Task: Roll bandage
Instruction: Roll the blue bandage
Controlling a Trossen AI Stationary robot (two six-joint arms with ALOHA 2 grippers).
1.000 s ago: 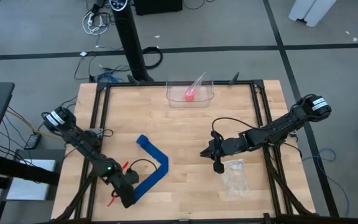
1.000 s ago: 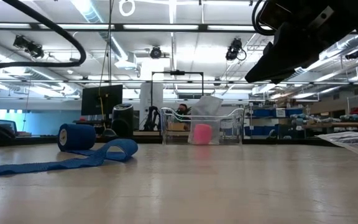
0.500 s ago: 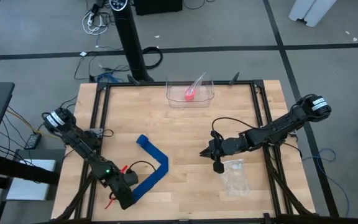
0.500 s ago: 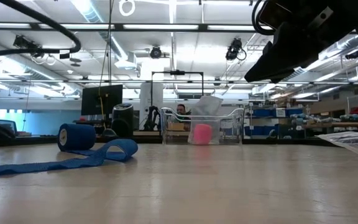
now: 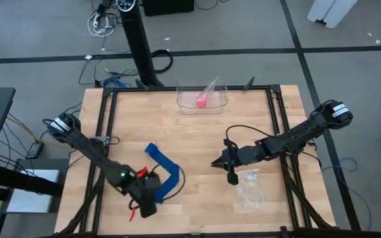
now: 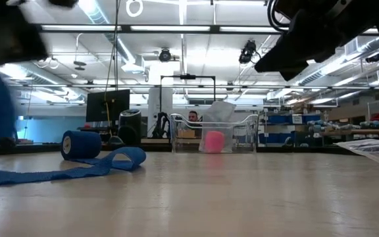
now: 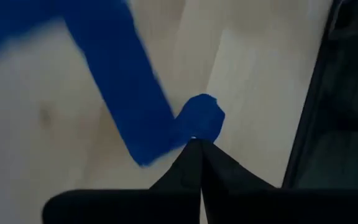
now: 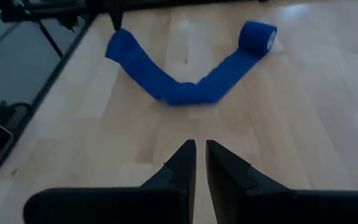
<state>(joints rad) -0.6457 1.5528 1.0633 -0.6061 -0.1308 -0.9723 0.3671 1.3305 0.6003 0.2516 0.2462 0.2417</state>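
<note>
The bandage's [image 5: 166,173] free end is pinched in the left claw [image 7: 194,142]; the strip runs away from it along the bench [image 5: 197,139] to the roll. The right claw [image 8: 200,155], nearly closed, is empty and farther off.

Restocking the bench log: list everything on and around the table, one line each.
Bandage: one, bright blue, left-centre of the table, partly unrolled, roll end toward the far side.
Small roll: one, pink-red, inside the clear bin.
Bin: one, clear plastic, far edge of the table.
Plastic bag: one, clear, right of centre near the front.
Table: one, light wood, black frame.
Left gripper: shut on the bandage's loose end, near the front-left edge.
Right gripper: right of centre, above the table beside the plastic bag, holding nothing, fingers almost together.
</note>
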